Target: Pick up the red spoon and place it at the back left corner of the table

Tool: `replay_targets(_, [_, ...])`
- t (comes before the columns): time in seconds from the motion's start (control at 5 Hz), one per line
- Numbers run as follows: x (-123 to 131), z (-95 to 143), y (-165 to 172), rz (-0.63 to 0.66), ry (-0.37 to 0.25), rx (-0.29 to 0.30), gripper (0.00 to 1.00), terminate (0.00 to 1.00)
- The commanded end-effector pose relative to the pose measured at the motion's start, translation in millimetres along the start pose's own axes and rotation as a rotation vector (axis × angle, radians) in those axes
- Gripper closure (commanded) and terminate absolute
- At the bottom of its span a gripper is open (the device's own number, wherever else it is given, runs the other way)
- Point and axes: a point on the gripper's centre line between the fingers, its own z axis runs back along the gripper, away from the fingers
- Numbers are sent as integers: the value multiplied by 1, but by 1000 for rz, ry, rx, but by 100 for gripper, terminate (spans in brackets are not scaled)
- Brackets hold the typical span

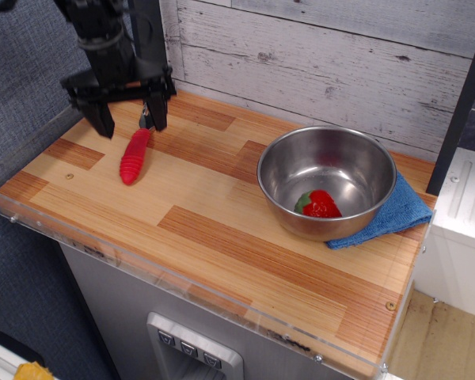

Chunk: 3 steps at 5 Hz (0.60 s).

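Note:
The red spoon lies flat on the wooden table near its back left part, ribbed red handle toward me, its metal head mostly behind a finger. My gripper is open and empty, raised above the spoon's far end, with one black finger on each side. The spoon rests free on the wood.
A steel bowl holding a red strawberry stands at the right on a blue cloth. A clear acrylic rim edges the table. A white plank wall rises behind.

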Motion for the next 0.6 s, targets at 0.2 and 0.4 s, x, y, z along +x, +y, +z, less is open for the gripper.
replay_targets(0.2, [-10, 75, -55, -103, -137, -115, 0, 0])
replay_targets(0.4, [-24, 87, -83, -157, -136, -150, 0, 0])
